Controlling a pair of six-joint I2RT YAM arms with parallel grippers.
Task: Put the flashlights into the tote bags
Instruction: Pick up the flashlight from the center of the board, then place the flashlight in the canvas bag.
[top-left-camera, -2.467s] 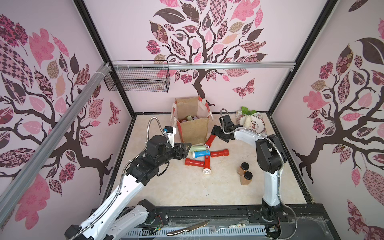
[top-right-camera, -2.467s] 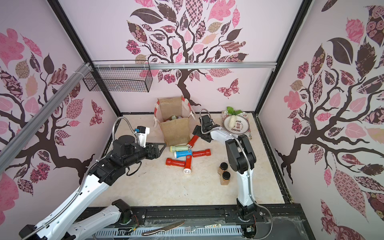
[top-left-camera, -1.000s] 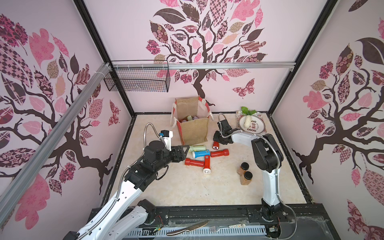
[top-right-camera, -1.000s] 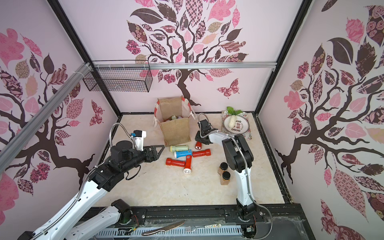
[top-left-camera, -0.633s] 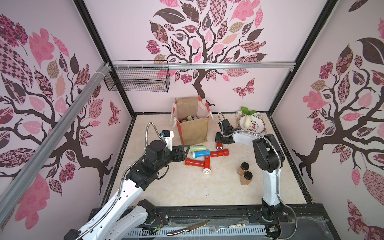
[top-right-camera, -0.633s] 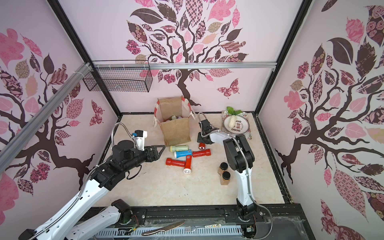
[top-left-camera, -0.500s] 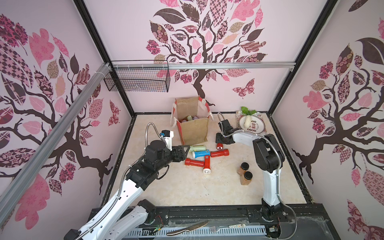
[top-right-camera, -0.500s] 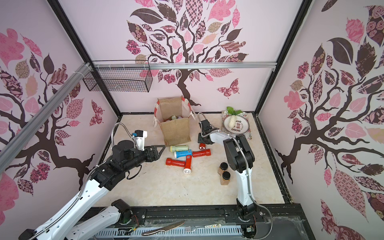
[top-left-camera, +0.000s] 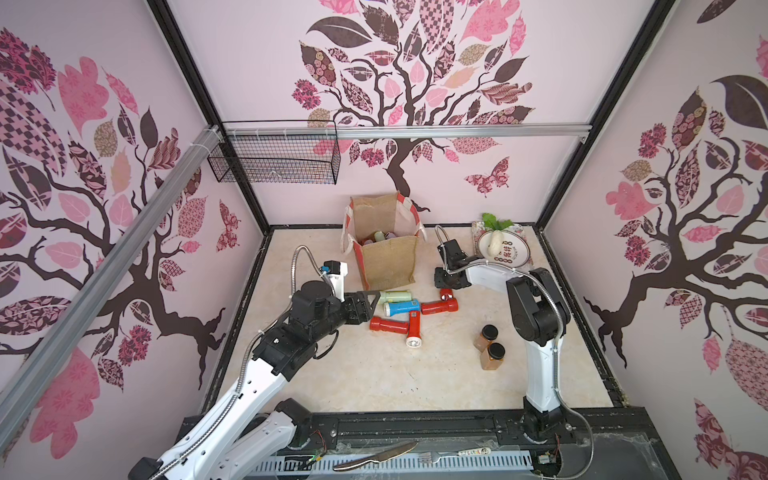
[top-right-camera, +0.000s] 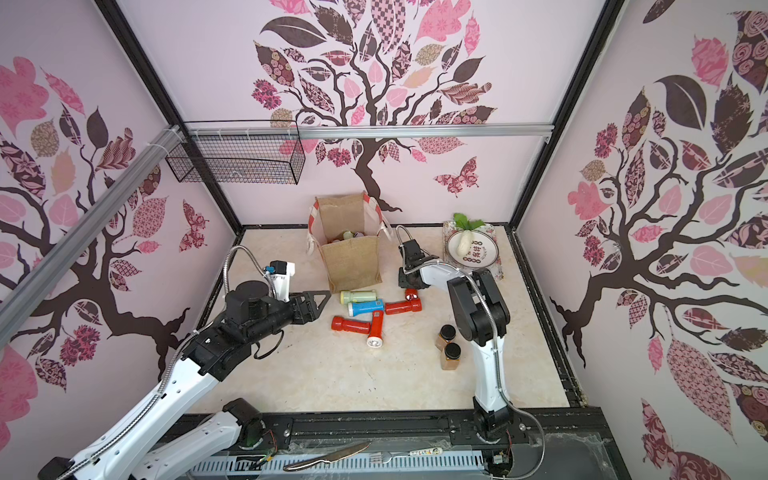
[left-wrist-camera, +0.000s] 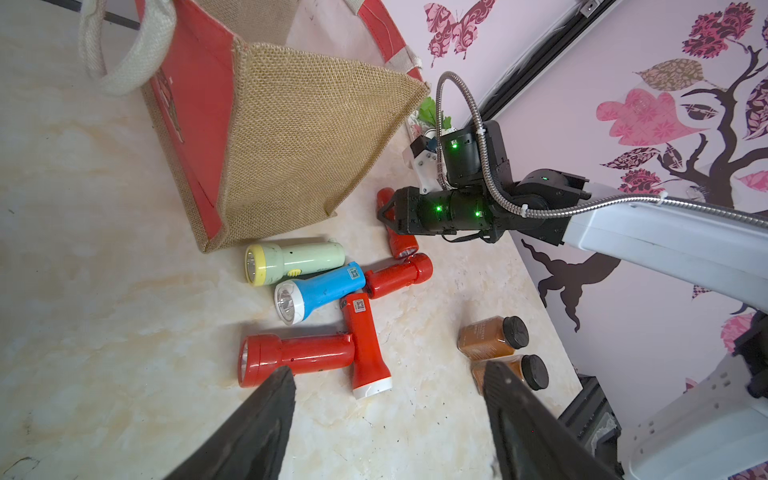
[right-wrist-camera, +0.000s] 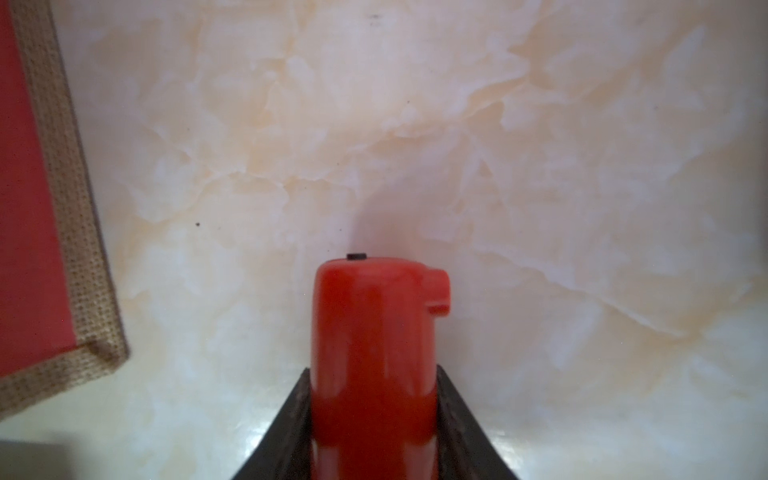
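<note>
The tan burlap tote bag (top-left-camera: 388, 262) stands upright at the back with several flashlights (top-left-camera: 379, 237) inside. My right gripper (top-left-camera: 446, 286) is low at the table just right of the bag, shut on a red flashlight (right-wrist-camera: 376, 332) whose head (top-left-camera: 445, 295) sticks out in front of the jaws. On the table in front of the bag lie a pale green flashlight (top-left-camera: 395, 296), a blue one (top-left-camera: 401, 308) and three red ones (top-left-camera: 439, 306) (top-left-camera: 388, 325) (top-left-camera: 413, 330). My left gripper (top-left-camera: 372, 300) hovers open just left of this pile, holding nothing (left-wrist-camera: 388, 395).
Two amber jars with black lids (top-left-camera: 486, 336) (top-left-camera: 492, 356) stand right of the pile, near my right arm's base link. A plate with a white radish (top-left-camera: 503, 249) sits at the back right. A wire basket (top-left-camera: 274, 160) hangs on the back wall.
My right gripper came down from beside the bag to the table and has just shut on the red flashlight. My left arm drew back slightly, then stayed still.
</note>
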